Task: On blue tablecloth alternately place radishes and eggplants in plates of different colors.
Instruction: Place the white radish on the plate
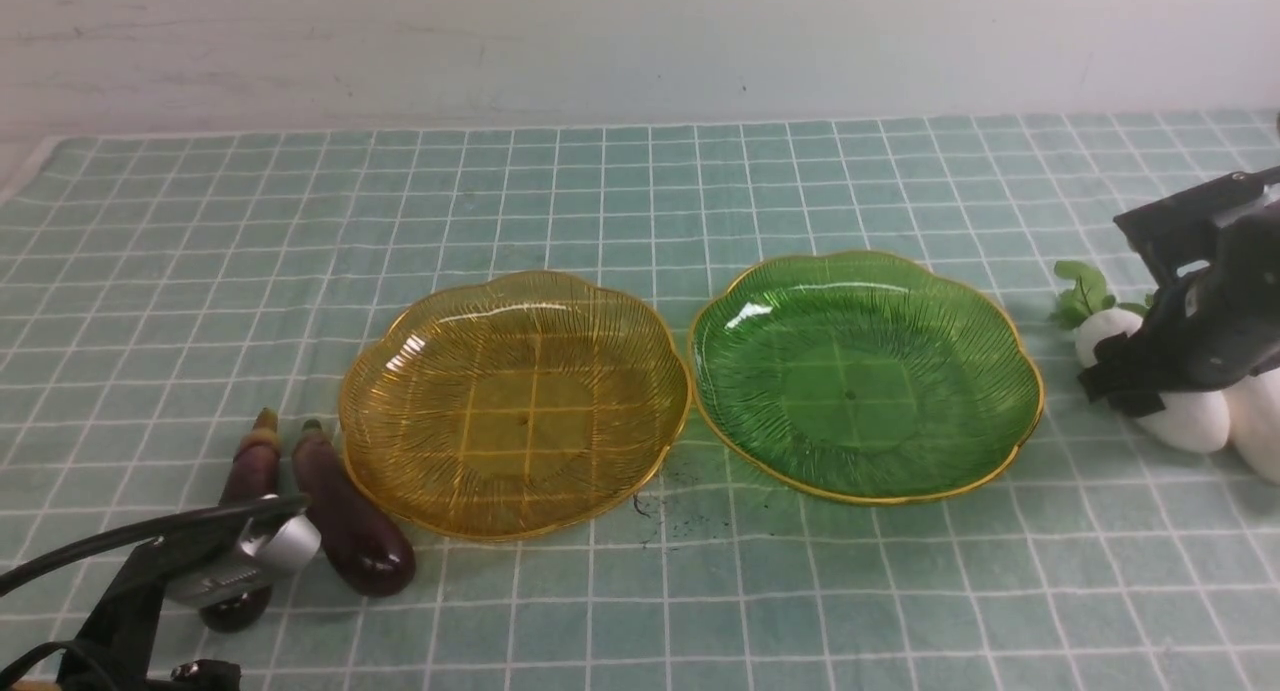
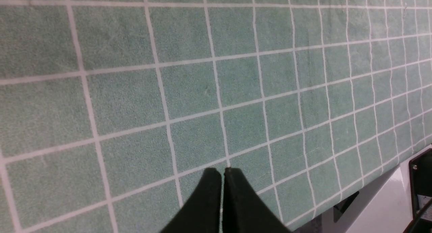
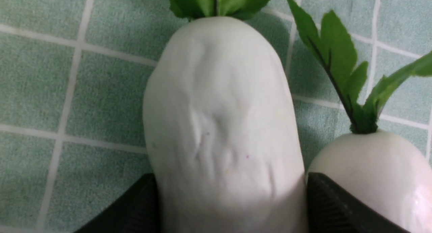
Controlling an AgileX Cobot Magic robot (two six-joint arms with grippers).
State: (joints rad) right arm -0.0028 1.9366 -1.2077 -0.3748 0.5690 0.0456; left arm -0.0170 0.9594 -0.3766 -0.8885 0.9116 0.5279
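Two white radishes lie side by side on the blue tablecloth (image 1: 640, 201) at the far right. My right gripper (image 3: 229, 199) is shut on the nearer radish (image 3: 219, 108), one black finger (image 3: 141, 206) pressed to each side; the radish rests on the cloth. The other radish (image 3: 371, 165) touches the outer finger. In the front view the right gripper (image 1: 1125, 376) covers the held radish (image 1: 1105, 328). Two purple eggplants (image 1: 350, 521) (image 1: 250, 466) lie left of the empty amber plate (image 1: 515, 406). The green plate (image 1: 865, 371) is empty too. My left gripper (image 2: 221, 175) is shut on nothing, raised over the cloth beside the eggplants.
The two plates touch edge to edge in the middle of the cloth. Small dark specks (image 1: 690, 491) lie on the cloth between their near rims. The cloth's edge and a white surface (image 2: 381, 199) beyond it show in the left wrist view. A pale wall (image 1: 640, 41) stands behind.
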